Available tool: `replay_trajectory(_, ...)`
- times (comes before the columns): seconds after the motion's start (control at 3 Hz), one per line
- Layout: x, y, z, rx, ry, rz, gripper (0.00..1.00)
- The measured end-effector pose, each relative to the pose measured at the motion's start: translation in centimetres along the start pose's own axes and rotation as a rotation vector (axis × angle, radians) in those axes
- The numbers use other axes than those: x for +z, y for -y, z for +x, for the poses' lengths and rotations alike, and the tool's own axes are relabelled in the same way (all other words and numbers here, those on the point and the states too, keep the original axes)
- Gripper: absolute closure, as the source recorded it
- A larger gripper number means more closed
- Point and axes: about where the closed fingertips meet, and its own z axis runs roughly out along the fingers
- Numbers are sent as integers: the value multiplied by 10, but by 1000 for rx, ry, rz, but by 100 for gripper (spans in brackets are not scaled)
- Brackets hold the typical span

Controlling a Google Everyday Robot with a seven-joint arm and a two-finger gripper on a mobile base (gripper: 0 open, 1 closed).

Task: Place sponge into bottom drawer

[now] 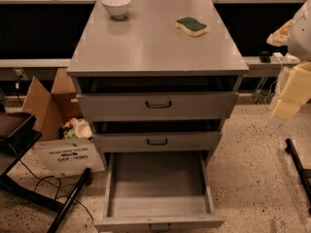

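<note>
The sponge [191, 26], pale yellow with a dark green top face, lies on the grey cabinet top [146, 47] near its back right corner. The bottom drawer [158, 191] is pulled far out toward me and its grey tray holds nothing. The two upper drawers are slightly ajar. My gripper [287, 101], a pale cream part of the arm, hangs at the right edge of the view, to the right of the cabinet and higher than its top. It is well apart from the sponge and holds nothing that I can see.
A white bowl [116, 6] stands at the back left of the cabinet top. A cardboard box [46, 103] with a white printed side sits on the floor to the left. Black stands [14, 144] and cables lie at the lower left, and a black bar [297, 165] at the right.
</note>
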Motion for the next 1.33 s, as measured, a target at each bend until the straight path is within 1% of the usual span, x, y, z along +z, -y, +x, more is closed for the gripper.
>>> replay_trajectory(0.33, 0, 0, 0, 0, 0, 0, 0)
replay_trajectory(0.67, -2, 9, -3, 35, 25, 47, 0)
replay_trajectory(1.0, 7, 59, -13, 63, 125, 134, 0)
replay_trajectory(1.33, 27, 148, -45, 106, 276, 266, 0)
